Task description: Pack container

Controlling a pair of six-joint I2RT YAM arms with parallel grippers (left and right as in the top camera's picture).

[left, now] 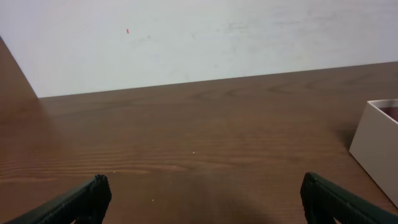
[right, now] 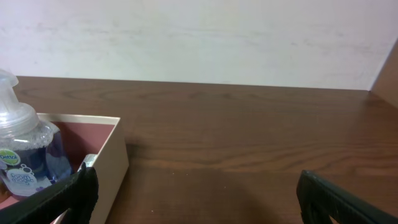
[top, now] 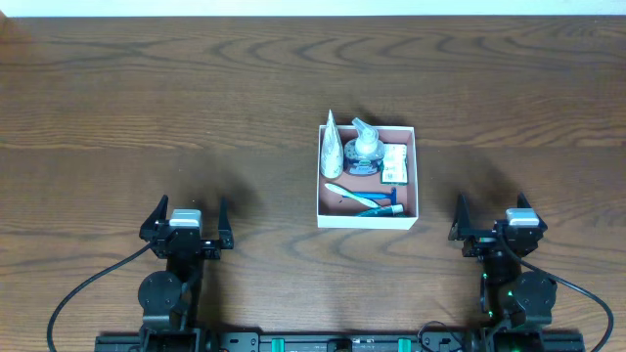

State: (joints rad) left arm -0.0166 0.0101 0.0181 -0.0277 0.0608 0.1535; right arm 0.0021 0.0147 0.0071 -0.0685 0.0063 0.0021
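The container [top: 368, 222], a shallow square white-walled box with a pink inside, sits at the middle of the table. In it lie a white cone-shaped tube [top: 331, 149], a clear pump bottle [top: 366, 149], a small white and green packet [top: 395, 161], a white toothbrush and a blue razor. The container's corner shows in the left wrist view [left: 376, 146] and its wall in the right wrist view [right: 112, 165], with the pump bottle [right: 25, 152]. My left gripper [top: 186, 217] is open and empty, left of the container. My right gripper [top: 497, 217] is open and empty, right of it.
The wooden table [top: 147, 108] stretches all round the container. A pale wall [left: 199, 37] stands behind the table's far edge. Black cables [top: 83, 293] run from both grippers toward the near edge.
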